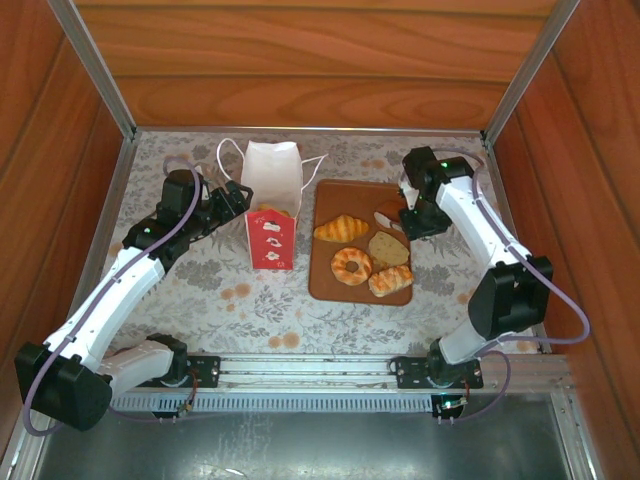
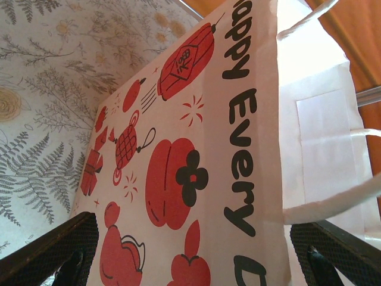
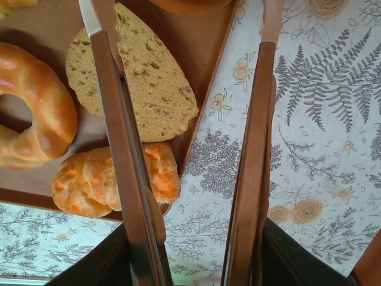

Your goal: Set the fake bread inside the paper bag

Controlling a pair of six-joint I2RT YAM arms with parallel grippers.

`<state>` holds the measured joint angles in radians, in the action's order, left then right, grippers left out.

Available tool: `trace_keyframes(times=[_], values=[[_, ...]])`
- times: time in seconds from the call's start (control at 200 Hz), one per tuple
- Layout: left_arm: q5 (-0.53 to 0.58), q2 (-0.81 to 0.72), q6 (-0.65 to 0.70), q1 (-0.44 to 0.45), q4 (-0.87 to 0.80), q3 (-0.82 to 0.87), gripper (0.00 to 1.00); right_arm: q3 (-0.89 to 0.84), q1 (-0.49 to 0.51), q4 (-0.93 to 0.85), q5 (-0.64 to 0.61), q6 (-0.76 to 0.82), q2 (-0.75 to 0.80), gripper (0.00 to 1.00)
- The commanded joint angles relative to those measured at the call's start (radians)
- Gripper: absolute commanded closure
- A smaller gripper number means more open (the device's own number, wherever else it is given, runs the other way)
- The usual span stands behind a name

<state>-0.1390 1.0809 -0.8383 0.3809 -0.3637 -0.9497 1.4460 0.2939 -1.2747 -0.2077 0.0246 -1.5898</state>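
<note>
The white paper bag (image 1: 272, 195) with its red lower band stands upright left of the brown board (image 1: 322, 285). A golden-brown piece (image 1: 270, 211) shows at its mouth. On the board lie a croissant (image 1: 341, 228), a ring doughnut (image 1: 351, 265), a tan slice (image 1: 388, 248) and a glazed roll (image 1: 390, 281). My left gripper (image 1: 238, 195) is at the bag's left side, jaws wide, the printed bag (image 2: 196, 149) close in front of them; I cannot tell whether they touch it. My right gripper (image 1: 410, 215) hangs over the board's right edge, its long fingers (image 3: 113, 119) open and empty, one crossing the slice (image 3: 149, 89) and roll (image 3: 83, 185).
Wooden walls with metal posts enclose the floral tablecloth (image 1: 200, 290) on three sides. The bag's cord handles (image 1: 228, 150) loop out behind it. The board's right edge (image 3: 208, 89) runs between my right fingers, and the doughnut (image 3: 36, 113) lies left of them.
</note>
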Motion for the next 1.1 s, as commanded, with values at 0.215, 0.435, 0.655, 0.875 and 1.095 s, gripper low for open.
trace_keyframes(times=[0.215,0.435,0.655,0.875,1.095], values=[[0.003,-0.002,0.011,0.006,-0.007,-0.02,0.11,0.033,-0.005,-0.011,0.033,0.009,-0.063,0.53],[0.025,-0.02,0.025,0.006,-0.008,-0.021,0.11,0.059,-0.005,-0.028,0.019,0.013,-0.113,0.55],[0.029,-0.028,0.028,0.006,-0.01,-0.018,0.11,0.075,-0.005,-0.032,-0.003,0.015,-0.108,0.62],[0.03,-0.04,0.036,0.006,-0.016,-0.026,0.11,0.089,-0.005,-0.041,-0.012,0.02,-0.08,0.65],[-0.007,-0.042,0.03,0.006,-0.018,-0.056,0.11,0.118,-0.003,-0.042,0.001,0.026,0.032,0.65]])
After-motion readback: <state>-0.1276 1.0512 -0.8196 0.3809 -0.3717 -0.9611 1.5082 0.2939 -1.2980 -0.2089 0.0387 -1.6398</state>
